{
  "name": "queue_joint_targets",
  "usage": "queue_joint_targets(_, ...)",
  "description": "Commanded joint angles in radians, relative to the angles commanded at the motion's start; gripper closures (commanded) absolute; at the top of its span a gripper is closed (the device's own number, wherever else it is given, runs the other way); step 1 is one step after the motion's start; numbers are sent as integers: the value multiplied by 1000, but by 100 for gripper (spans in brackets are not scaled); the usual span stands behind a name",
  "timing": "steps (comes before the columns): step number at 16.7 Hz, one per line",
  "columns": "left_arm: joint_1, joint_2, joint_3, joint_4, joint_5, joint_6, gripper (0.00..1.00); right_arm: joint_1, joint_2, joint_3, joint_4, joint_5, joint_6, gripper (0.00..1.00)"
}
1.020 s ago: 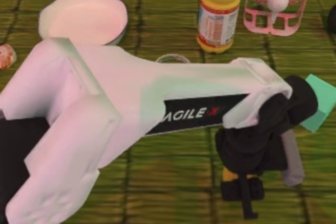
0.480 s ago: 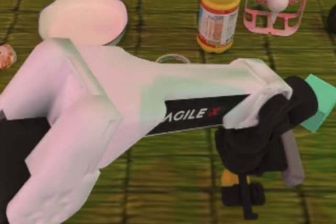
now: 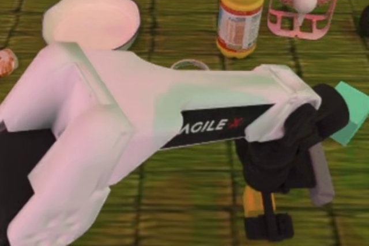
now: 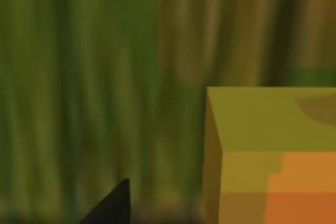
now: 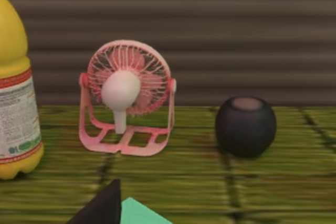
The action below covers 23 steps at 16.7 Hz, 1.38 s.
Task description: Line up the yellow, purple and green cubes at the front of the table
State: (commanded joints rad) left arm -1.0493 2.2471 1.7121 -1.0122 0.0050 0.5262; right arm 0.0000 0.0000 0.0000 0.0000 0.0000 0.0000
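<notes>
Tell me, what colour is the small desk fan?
The fan is pink with a white centre, clearest in the right wrist view.

Readable text: arm brand only
"AGILE X" on black strip of left arm [image 3: 210, 126]; bottle label [image 3: 237, 26] print unreadable.

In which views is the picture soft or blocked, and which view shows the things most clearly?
Top view: the left arm fills most of the frame and hides much of the table; only a sliver of the yellow cube shows at the left hand. Left wrist view: very close, slats smeared, cube fairly crisp. Right wrist view: clearest, with pink fan and dark round object.
</notes>
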Motion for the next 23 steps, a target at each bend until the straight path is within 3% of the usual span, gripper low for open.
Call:
queue_joint_targets(5, 1, -3, 17, -17, -1, 1, 0, 0, 0, 0, 0, 0, 0, 0)
queue_joint_targets(11, 18, -50, 170, -227, 0, -1, 0, 0, 0, 0, 0, 0, 0, 0)
queue_joint_targets(17, 17, -56, 183, -241, -1, -4, 0, 0, 0, 0, 0, 0, 0, 0)
queue_joint_targets(20, 86, -68, 164, -232, -2, -67, 0, 0, 0, 0, 0, 0, 0, 0)
queue_joint_targets(23, 230, -92, 121, -217, -3, -198, 0, 0, 0, 0, 0, 0, 0, 0)
